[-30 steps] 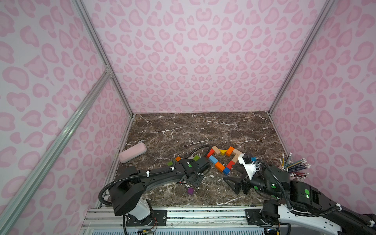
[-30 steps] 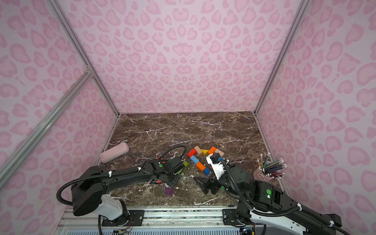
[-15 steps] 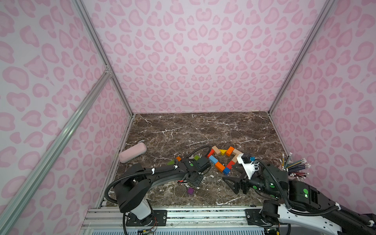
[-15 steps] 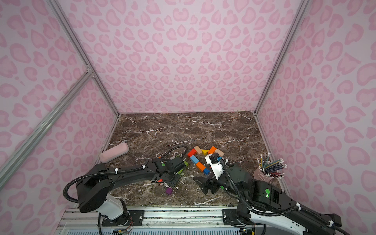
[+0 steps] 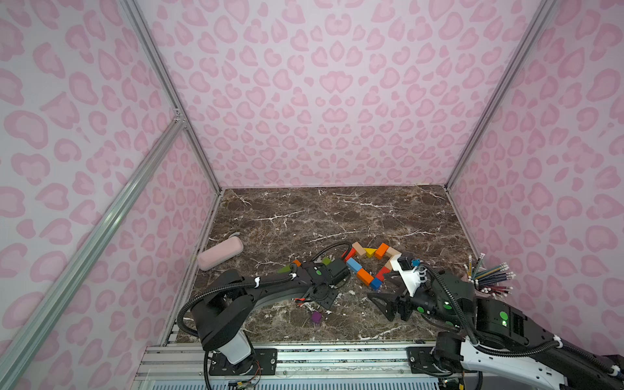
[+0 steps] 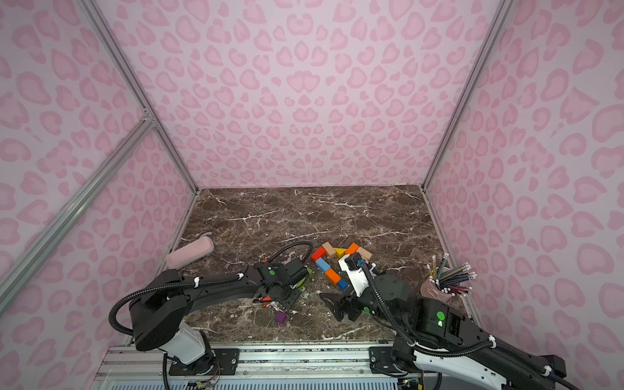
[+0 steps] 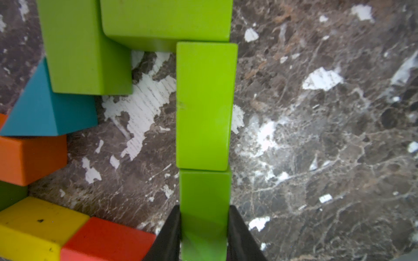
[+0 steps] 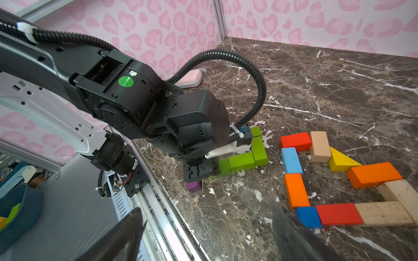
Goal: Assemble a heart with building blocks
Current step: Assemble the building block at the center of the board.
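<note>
The left fingers [image 7: 169, 237] are clenched on a small green wooden cube [image 7: 203, 198], one black finger against each side face. The cube rests on the brown marble tabletop [image 7: 316, 135]. Its far face touches the end of a green wooden brick [image 7: 203, 106], and that brick meets two further green bricks [image 7: 86, 45] set at an angle. Close by in the left wrist view lie a teal wedge [image 7: 45, 106], an orange block [image 7: 29, 158], a yellow block [image 7: 34, 230] and a red block [image 7: 101, 239].

The right fingers [image 8: 126, 237] are spread wide and grasp nothing. They are held over the tabletop near its front edge.

The right wrist view shows a flat outline of blocks just beside the green row. It is made up of a red brick [image 8: 296, 141], a plain wood brick [image 8: 320, 146], a yellow wedge [image 8: 341, 161], an orange brick [image 8: 373, 174], two plain wood bricks [image 8: 382, 213], a second red brick [image 8: 338, 213], a blue cube [image 8: 307, 215], a second orange brick [image 8: 295, 189] and a light blue brick [image 8: 290, 159]. Most neighbouring blocks touch.

A purple cube [image 5: 316, 316] sits alone near the front edge. A pale pink pouch [image 5: 220, 252] lies by the left wall. A cup of coloured pencils [image 5: 486, 277] stands by the right wall.
</note>
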{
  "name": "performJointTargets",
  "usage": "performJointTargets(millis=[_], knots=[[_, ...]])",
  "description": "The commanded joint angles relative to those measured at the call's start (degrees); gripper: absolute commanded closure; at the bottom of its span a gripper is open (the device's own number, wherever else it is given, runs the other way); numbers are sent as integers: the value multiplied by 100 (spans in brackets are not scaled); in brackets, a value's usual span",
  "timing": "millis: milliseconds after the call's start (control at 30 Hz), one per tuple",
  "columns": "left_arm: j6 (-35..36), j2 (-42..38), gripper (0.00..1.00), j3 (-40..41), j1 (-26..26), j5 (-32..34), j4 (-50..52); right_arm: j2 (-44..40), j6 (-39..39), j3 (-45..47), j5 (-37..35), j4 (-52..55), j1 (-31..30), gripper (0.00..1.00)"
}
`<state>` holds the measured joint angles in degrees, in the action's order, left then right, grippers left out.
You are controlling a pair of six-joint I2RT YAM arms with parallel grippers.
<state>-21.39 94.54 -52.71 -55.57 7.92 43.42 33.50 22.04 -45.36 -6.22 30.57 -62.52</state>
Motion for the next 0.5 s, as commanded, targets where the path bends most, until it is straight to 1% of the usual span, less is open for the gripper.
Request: performJointTargets(millis=[0,233,267,467], knots=[[64,51,66,16,20,-33,-176,-17,-51,-92,32,-73,12,8],[56,56,65,12,29,-19,-172,-40,-47,-53,57,-85,45,8],[56,59,61,11,29,-19,-167,-40,-39,-47,60,-82,47,8],[28,33,55,-11,29,3,-116,-74,-23,-23,85,-87,60,8]])
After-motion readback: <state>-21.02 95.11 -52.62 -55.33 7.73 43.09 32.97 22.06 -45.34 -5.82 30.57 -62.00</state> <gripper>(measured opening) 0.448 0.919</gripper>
